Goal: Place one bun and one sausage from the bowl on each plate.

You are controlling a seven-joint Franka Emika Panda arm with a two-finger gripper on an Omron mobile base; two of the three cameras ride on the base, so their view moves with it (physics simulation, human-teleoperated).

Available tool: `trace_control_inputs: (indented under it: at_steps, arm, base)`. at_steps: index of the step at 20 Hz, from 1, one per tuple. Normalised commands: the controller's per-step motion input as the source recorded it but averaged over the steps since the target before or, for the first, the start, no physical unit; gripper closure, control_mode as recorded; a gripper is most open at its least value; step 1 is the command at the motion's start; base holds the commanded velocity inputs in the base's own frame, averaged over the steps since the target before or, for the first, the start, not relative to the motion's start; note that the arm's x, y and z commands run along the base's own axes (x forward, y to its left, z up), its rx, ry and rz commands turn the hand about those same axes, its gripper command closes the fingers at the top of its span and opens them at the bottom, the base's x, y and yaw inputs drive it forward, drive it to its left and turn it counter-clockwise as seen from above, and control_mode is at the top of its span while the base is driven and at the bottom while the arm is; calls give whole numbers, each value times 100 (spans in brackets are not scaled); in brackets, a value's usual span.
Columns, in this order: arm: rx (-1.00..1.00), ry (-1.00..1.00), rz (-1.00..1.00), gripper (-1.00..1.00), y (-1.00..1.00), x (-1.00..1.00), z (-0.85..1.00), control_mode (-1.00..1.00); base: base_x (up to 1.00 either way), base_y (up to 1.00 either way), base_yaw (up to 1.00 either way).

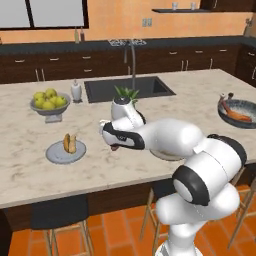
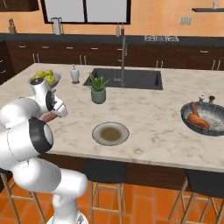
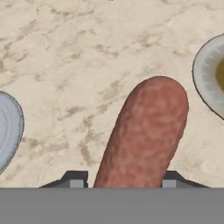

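Claw (image 3: 120, 181): clamped on sausage (image 3: 144, 131), above marble counter (image 3: 78, 57), between two plates. Pale grey plate (image 1: 65, 152): holds bun (image 1: 69, 143). Olive-brown plate (image 2: 110, 133): bare. Bowl (image 2: 212, 125) at far counter end: sausage (image 2: 197, 121) inside. Fruit bowl (image 1: 49, 107), potted plant (image 2: 98, 89), sink (image 2: 131, 78) behind.

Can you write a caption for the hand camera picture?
The hand carries a sausage over the counter between two plates.
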Motion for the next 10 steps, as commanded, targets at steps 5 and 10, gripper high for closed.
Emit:
trace_control_inputs:
  at_steps: [5,10]
  arm:
    - [0,0,0,100,0,0,0,100]
    - [0,0,0,100,0,0,0,100]
  base:
    - [28,52,5]
    - [-1,50,4]
